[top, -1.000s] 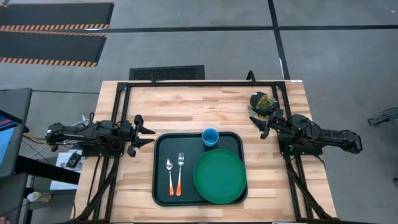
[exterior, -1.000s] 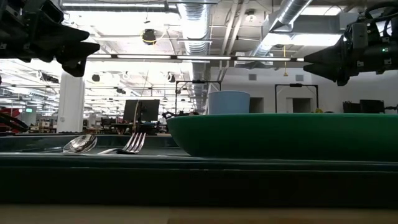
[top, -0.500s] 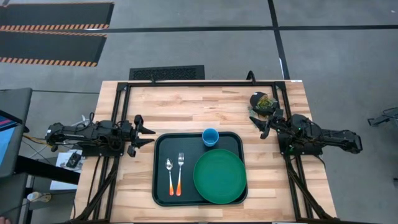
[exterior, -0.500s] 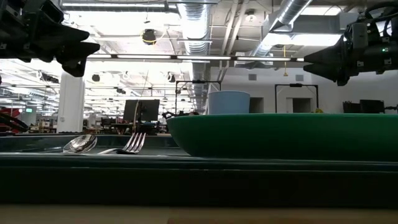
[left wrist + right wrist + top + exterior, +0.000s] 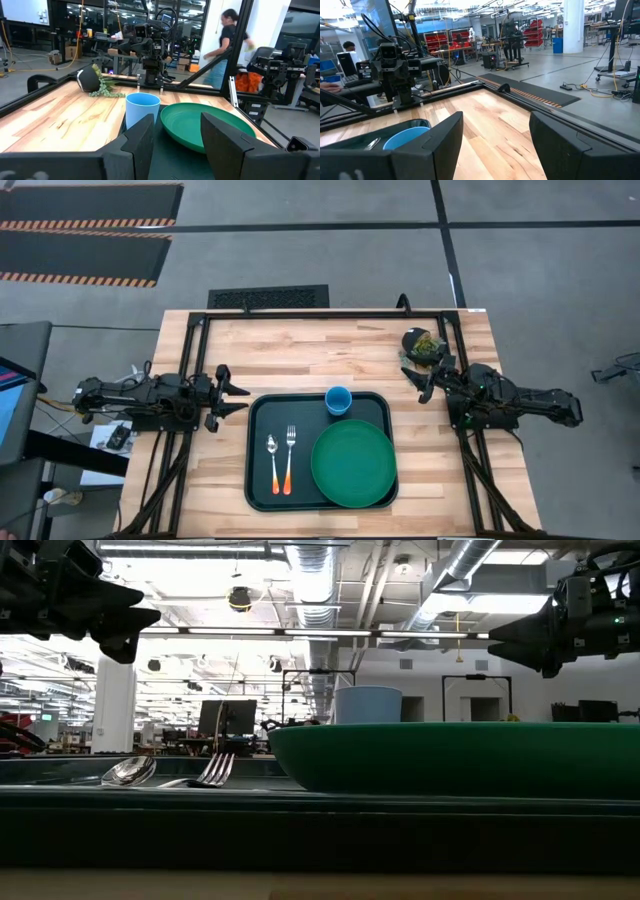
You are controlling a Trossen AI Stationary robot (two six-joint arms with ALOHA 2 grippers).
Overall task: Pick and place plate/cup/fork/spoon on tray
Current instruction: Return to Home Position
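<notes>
The dark tray (image 5: 258, 480) lies at the table's near middle. On it rest the green plate (image 5: 353, 463) at its right, the blue cup (image 5: 338, 400) upright at its far edge, and the spoon (image 5: 273, 463) and fork (image 5: 290, 457) side by side at its left, handles toward the near edge. My left gripper (image 5: 240, 398) hovers open left of the tray, empty; it also shows in the left wrist view (image 5: 177, 135). My right gripper (image 5: 418, 384) hovers open right of the tray, empty, and shows in the right wrist view (image 5: 495, 135).
A small dark pot with a green plant (image 5: 424, 345) lies on its side at the table's far right, close to my right gripper. A black frame (image 5: 320, 313) runs along the table's far edge and sides. A person (image 5: 225, 45) walks in the room beyond the table.
</notes>
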